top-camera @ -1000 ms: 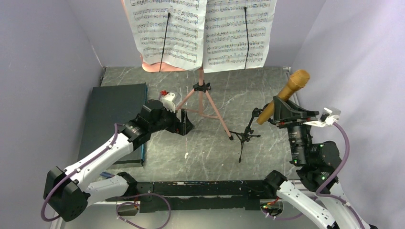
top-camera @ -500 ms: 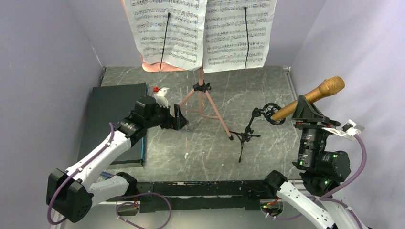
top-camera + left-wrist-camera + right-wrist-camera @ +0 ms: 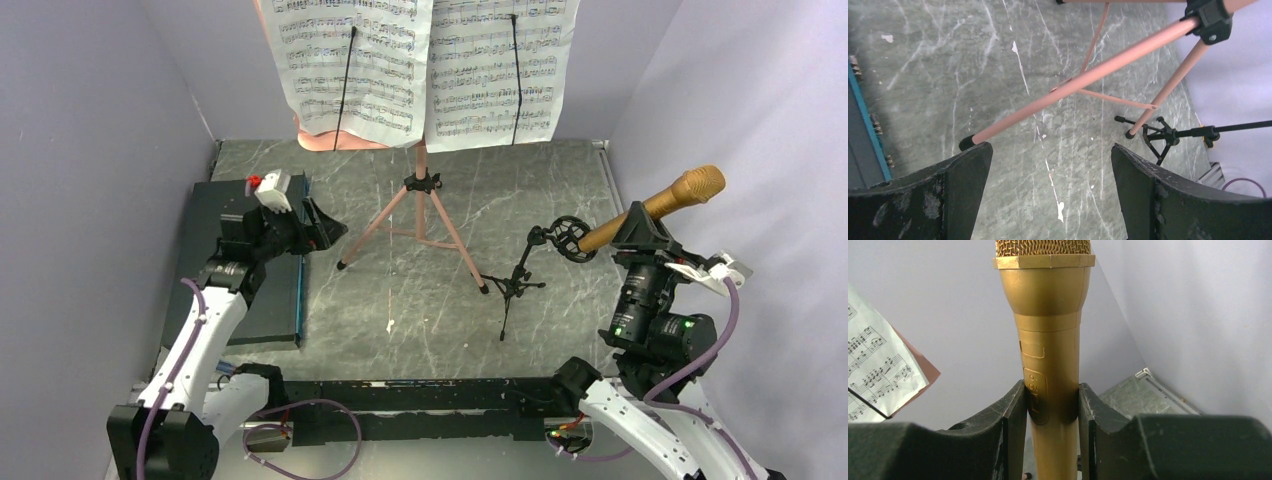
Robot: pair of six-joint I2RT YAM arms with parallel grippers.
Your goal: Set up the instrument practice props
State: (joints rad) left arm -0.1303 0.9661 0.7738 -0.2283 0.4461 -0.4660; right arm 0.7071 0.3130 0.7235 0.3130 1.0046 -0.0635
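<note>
Top view: the pink music stand (image 3: 420,192) is upright at upper centre of the desk (image 3: 440,325) and carries the sheet-music pages (image 3: 430,70). The mic stand (image 3: 514,285) waits right of centre.

Left wrist view: the left end effector (image 3: 1050,160) gapes wide and holds nothing.

Right wrist view: the right end effector (image 3: 1048,405) clamps the gold microphone (image 3: 1048,340). Seating it in the clip looks to be the step left.
</note>
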